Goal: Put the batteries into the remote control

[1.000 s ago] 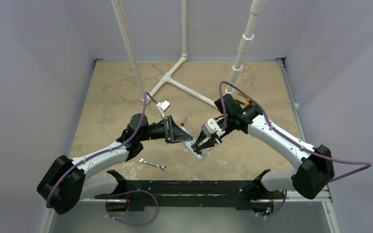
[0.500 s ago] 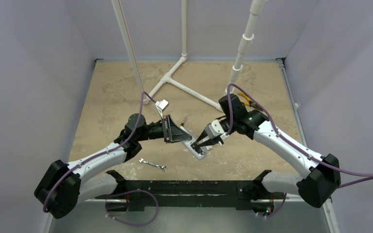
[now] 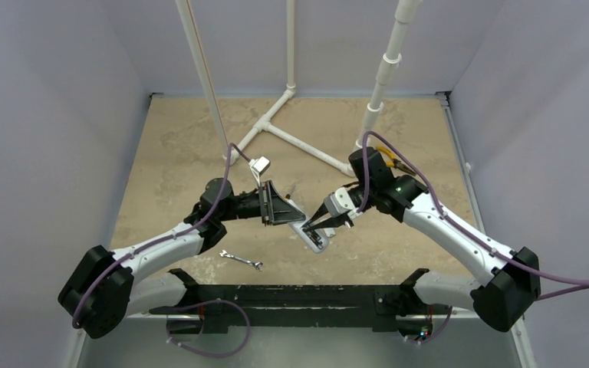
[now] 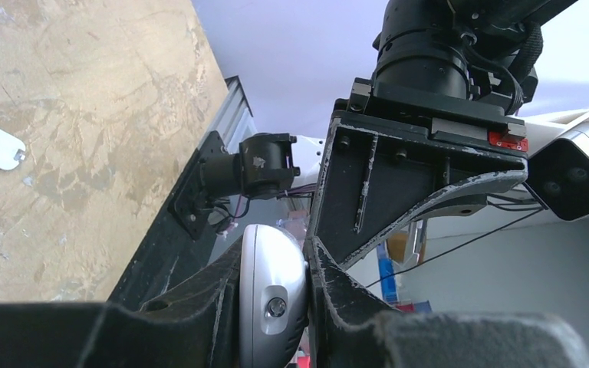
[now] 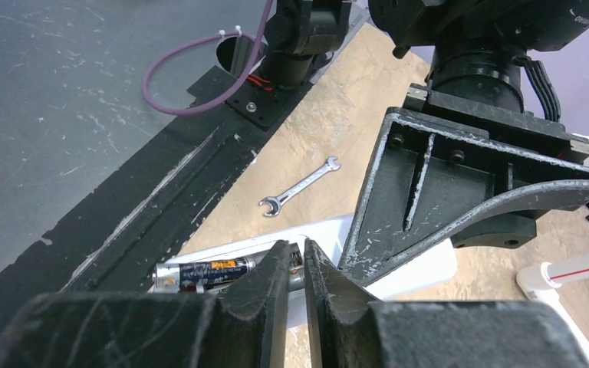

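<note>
Near the middle of the table, a bit toward the near edge, the remote control (image 3: 316,238) was up off the surface. The left gripper (image 3: 290,215) was clamped on its top and bottom faces. From the left wrist view you could see the rounded end of it squeezed between the fingers, so that side looked solid.

The right gripper (image 3: 314,227) was right at the remote, coming in from the right. Its fingers were nearly together with just a sliver of a gap. Honestly I couldn't tell if it was pinching anything in there or just poking down.

From the right wrist view, a battery (image 5: 211,272) was lying in the open tray, lengthwise along the remote. It ran away from the fingertips toward the near side. The remote's long axis went from far-left to near-right, and the right gripper reached in almost sideways to it. So my guess is the right arm does any pushing or seating while the left just holds.

A small wrench (image 3: 242,261) sat on the table, near-left of all this and well apart.
</note>
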